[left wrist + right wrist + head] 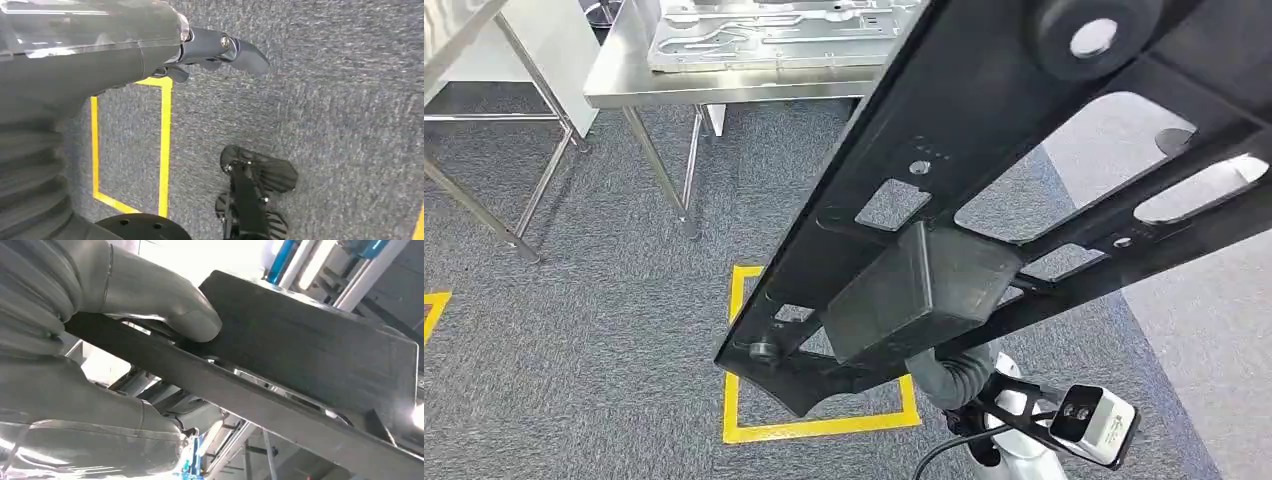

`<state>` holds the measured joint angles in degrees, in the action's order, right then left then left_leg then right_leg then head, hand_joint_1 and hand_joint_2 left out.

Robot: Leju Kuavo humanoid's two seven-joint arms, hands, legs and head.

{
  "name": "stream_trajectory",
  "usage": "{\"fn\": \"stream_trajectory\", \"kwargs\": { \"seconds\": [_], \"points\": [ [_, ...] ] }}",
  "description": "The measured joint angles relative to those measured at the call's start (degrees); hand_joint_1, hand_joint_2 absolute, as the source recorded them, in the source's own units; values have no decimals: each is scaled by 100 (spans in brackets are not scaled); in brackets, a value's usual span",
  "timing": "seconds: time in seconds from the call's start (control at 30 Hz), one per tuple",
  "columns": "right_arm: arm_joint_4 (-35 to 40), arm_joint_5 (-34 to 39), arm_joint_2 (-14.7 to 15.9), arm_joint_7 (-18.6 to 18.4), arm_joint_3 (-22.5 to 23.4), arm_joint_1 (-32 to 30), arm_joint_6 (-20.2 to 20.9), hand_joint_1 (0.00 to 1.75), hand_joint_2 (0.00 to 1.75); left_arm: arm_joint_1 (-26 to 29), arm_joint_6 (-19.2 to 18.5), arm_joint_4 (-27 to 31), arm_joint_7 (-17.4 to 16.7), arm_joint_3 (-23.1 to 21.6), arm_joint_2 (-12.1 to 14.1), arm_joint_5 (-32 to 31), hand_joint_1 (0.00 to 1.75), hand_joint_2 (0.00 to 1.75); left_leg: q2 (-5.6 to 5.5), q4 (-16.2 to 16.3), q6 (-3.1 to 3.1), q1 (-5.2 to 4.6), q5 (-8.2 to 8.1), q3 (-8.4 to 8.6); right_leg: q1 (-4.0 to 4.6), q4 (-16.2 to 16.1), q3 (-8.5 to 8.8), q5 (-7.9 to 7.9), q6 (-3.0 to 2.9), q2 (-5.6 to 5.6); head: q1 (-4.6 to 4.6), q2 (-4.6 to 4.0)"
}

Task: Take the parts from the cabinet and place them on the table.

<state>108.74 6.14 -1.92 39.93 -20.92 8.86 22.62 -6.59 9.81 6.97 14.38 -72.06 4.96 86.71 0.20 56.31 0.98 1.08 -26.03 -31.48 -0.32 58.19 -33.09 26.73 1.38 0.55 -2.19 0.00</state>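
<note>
Starting at your left, the left robot hand hangs over the grey carpet with nothing in it; you see a thumb and a little of the darker fingers past the cover, too little to tell whether they are spread or curled. Below it a yellow taped square marks the floor. Further in, the steel worktop stands at the top of your head view, carrying a silver metal plate whose far edge is cut off. Across the middle and right runs the black frame part, raised off the floor in front of the camera. Its long axis slants from low near the yellow square up to the top right corner, where it leaves the picture. A dark box sits on the side facing the head camera. The right robot hand clamps the frame's bar, thumb pressed against the box, the other fingers hidden behind the bar.
</note>
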Motion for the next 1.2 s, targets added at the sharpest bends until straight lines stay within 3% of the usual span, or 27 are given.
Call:
{"fn": "stream_trajectory", "kwargs": {
  "seconds": [0.03,0.1,0.13,0.17,0.2,0.27,0.3,0.33,0.43,0.5,0.53,0.6,0.63,0.67,0.7,0.77,0.8,0.83,0.93,0.97,1.0,1.03,1.1,1.13,1.17,1.2],
  "points": [
    [2,0,0,0,12,3,0,161,175,-6,-2,0,2,0,2,0,0,175,0,0,13,-1,-2,0,-6,310,-146,213,26,-12,2,0],
    [0,-2,0,0,27,-12,0,161,175,-5,-2,0,2,0,2,0,0,175,15,2,24,-5,-4,-10,-29,1222,-599,616,56,-19,0,0],
    [-2,-2,0,0,42,-19,0,161,175,-1,-9,0,2,0,2,0,0,175,20,8,28,-5,-6,-18,-36,1543,-765,694,62,-20,0,0],
    [-8,-4,0,0,53,-27,2,161,175,1,-17,0,2,0,2,0,0,175,22,11,27,-5,-7,-19,-45,1594,-797,637,61,-22,0,0],
    [-11,-9,0,0,60,-32,2,161,175,2,-26,0,2,0,2,0,0,175,20,18,24,-5,-9,-17,-47,1359,-691,450,53,-26,0,0],
    [-8,-28,0,0,64,-32,7,161,175,-1,-35,0,7,0,-2,0,0,175,17,32,-4,-3,-28,1,-47,462,-241,-16,11,-41,0,0],
    [-6,-39,-2,0,66,-31,7,161,175,-2,-37,0,13,0,-2,0,0,175,15,37,-28,-19,-41,5,-31,59,-30,-130,-31,-69,0,0],
    [5,-61,-11,0,68,-29,7,161,175,-4,-39,0,13,0,-2,0,0,175,5,84,-69,-56,-66,-15,-13,-85,9,-72,-50,-61,0,0],
    [5,-72,-30,0,75,-53,7,161,175,-8,-39,0,18,-2,-2,-2,0,175,33,42,-176,-47,-61,0,7,-62,-17,-76,-144,-41,0,0],
    [22,-92,-48,0,77,-57,7,161,175,-12,-59,0,22,-2,0,-2,0,175,24,203,-230,-25,-203,-42,-36,-149,43,-112,-219,-49,0,0],
    [29,-94,-63,0,77,-56,7,161,175,-15,-63,0,22,-2,-7,-2,0,175,22,569,-246,-25,-433,-203,-36,-148,41,-110,-252,-51,0,0],
    [33,-105,-63,0,79,-88,7,161,175,-4,-63,0,20,-2,2,-2,0,175,20,1560,-281,-22,-880,-679,-13,-141,33,-103,-268,-50,0,0],
    [33,-105,-66,-2,79,-104,4,161,175,5,-63,0,20,-2,2,-2,0,175,20,1891,-289,-21,-946,-849,-2,-136,31,-99,-274,-48,0,0],
    [33,-105,-63,-2,81,-114,4,161,175,10,-63,0,20,-2,2,-2,0,175,20,1917,-286,-22,-871,-878,3,-127,34,-95,-279,-44,0,0],
    [33,-107,-66,-2,82,-116,4,161,175,10,-63,0,20,-2,2,-2,0,175,20,1679,-270,-22,-679,-782,9,-119,38,-87,-277,-37,0,0],
    [35,-107,-68,-2,82,-116,7,161,175,5,-66,0,20,-2,4,-2,0,175,18,637,-218,-24,-126,-288,18,-106,75,-65,-258,-21,0,0],
    [37,-107,-79,-2,84,-116,7,161,175,4,-66,0,20,-2,9,-2,0,175,10,184,-169,-33,-11,-83,19,-105,84,-52,-240,-20,0,0],
    [37,-109,-81,0,86,-114,7,161,175,-6,-66,0,18,-2,13,-2,0,175,4,66,-139,-70,-66,-30,63,-77,64,-41,-209,-12,0,0],
    [40,-120,-83,-2,86,-119,7,161,175,6,-63,0,16,-2,13,-4,0,175,0,90,-68,-94,-46,-54,32,-108,55,-67,-124,-14,0,0],
    [51,-127,-83,-2,86,-119,7,161,175,2,-63,0,16,-2,9,-4,0,175,3,27,-20,-37,-8,-30,63,-99,59,-49,-82,-14,0,0],
    [55,-129,-83,-2,90,-123,4,161,175,-8,-63,0,16,-4,4,-4,0,175,7,3,5,-31,10,-14,38,4,28,38,-56,-18,2,0],
    [64,-131,-83,-2,95,-115,2,161,175,-13,-63,0,18,-4,4,-7,0,175,11,1,30,-27,12,-19,32,270,-98,220,-33,-25,0,0],
    [68,-142,-83,0,108,-142,2,161,175,-13,-66,0,16,-11,11,-7,0,175,14,5,43,-35,11,-28,-12,1260,-572,683,21,-25,0,0],
    [68,-144,-83,0,119,-162,2,161,175,-10,-63,0,16,-13,11,-7,0,175,18,12,46,-36,9,-34,-17,1636,-762,794,40,-25,0,0],
    [68,-146,-83,0,127,-178,2,161,175,-9,-63,0,16,-15,11,-7,0,175,18,17,47,-35,6,-35,-27,1749,-831,762,48,-26,0,0],
    [68,-151,-83,0,130,-187,2,161,175,-10,-63,0,16,-20,11,-7,0,175,16,23,42,-35,1,-32,-43,1607,-769,619,53,-26,0,0]
  ]
}}
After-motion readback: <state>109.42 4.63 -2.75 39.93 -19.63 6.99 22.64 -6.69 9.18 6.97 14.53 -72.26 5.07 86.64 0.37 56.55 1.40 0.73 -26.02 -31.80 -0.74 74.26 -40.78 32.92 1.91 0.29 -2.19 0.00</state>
